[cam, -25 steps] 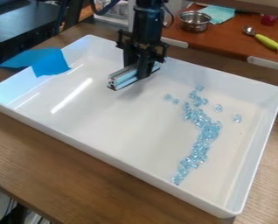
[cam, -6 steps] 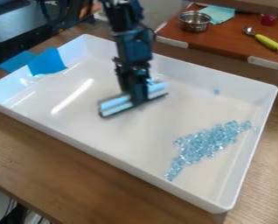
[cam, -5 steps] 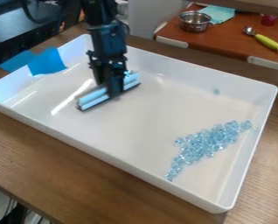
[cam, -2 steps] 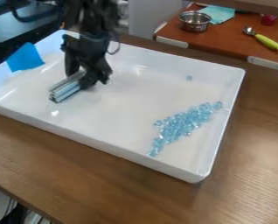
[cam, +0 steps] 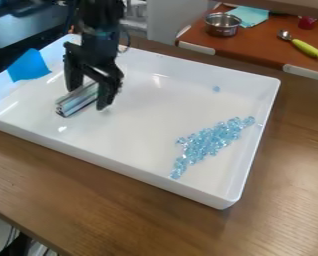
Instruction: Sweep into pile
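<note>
- The bar (cam: 77, 101) lies in the tray (cam: 145, 176), at its left side. It looks stiff and hard, and maybe slick, so it could slip or twist.
- The gripper (cam: 88, 98) has its jaws wide, one on each side of the bar. I can't quite tell if they touch it.
- The best spot to grab is the middle of the bar, on its two long sides, so it won't tip.
- The beads (cam: 205, 141) sit in a long, loose heap at the right side. They look light, hard and slippery, and would roll if hit fast. Push them low and slow.
- One small bead (cam: 216, 89) is well apart, near the far wall, and needs a soft push.
</note>
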`<state>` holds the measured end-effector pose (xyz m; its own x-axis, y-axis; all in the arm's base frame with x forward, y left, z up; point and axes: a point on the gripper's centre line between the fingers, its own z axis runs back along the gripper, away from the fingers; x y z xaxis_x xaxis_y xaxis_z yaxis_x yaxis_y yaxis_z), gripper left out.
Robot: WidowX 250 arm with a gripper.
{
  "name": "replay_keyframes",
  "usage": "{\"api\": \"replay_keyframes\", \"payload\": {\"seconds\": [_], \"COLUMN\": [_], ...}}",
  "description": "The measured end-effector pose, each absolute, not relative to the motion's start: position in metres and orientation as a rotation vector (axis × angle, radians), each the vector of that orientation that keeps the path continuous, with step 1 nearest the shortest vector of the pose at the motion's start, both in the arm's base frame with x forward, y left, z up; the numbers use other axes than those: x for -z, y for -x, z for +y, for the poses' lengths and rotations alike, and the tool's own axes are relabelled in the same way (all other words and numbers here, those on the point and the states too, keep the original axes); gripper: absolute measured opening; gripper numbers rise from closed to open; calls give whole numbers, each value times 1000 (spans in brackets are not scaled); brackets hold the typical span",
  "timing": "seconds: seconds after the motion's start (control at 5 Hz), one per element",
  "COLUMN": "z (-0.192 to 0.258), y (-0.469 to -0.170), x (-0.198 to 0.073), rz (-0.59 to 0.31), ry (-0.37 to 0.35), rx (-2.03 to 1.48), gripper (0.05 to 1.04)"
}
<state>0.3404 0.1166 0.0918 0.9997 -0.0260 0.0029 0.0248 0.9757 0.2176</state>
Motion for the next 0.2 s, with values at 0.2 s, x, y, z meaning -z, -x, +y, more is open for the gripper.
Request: {"api": "replay_keyframes", "payload": {"seconds": [0.2], "z": [133], "y": [-338], "x": [-146], "rz": [-45], "ry": [-50], "rx": [24], "gripper": [999]}}
